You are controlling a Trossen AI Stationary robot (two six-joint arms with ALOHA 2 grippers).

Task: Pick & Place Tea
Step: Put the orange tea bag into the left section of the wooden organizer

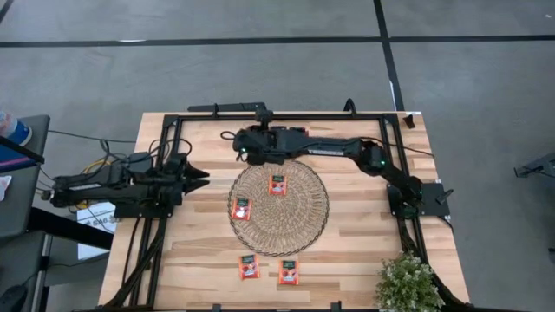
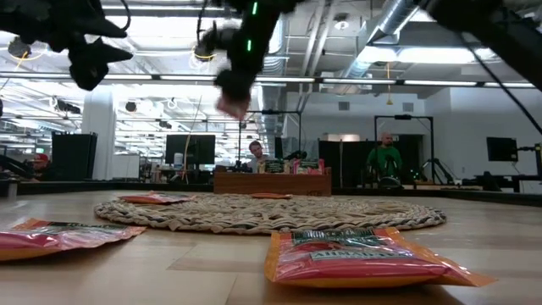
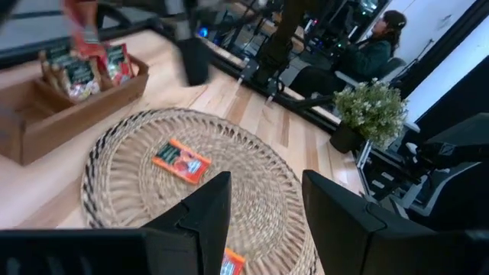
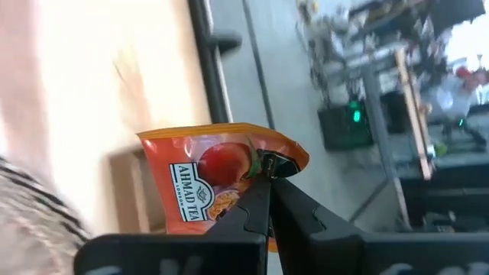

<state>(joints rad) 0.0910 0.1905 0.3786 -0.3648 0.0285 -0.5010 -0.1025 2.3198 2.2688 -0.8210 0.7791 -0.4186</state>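
Observation:
My right gripper (image 4: 269,169) is shut on a red-orange tea sachet (image 4: 200,182) with a fruit picture, held in the air over the table's far side (image 1: 244,149), beyond the round woven mat (image 1: 277,206). Two sachets (image 1: 277,184) (image 1: 242,208) lie flat on the mat. Two more (image 1: 249,266) (image 1: 289,272) lie flat on the wood near the front edge. A wooden tray (image 3: 46,114) beyond the mat holds several sachets (image 3: 76,72). My left gripper (image 1: 198,180) waits open at the mat's left, holding nothing. My right gripper pinches the sachet between its two fingertips (image 4: 260,183), close to one edge (image 4: 289,153) of the packet. Most of the sachet sticks out to one side of the fingers. It is lifted clear of the table and the mat.
A small potted plant (image 1: 408,282) stands at the front right corner. A black frame (image 1: 165,130) runs round the table's edges. In the room beyond the table, people sit at desks (image 2: 385,161).

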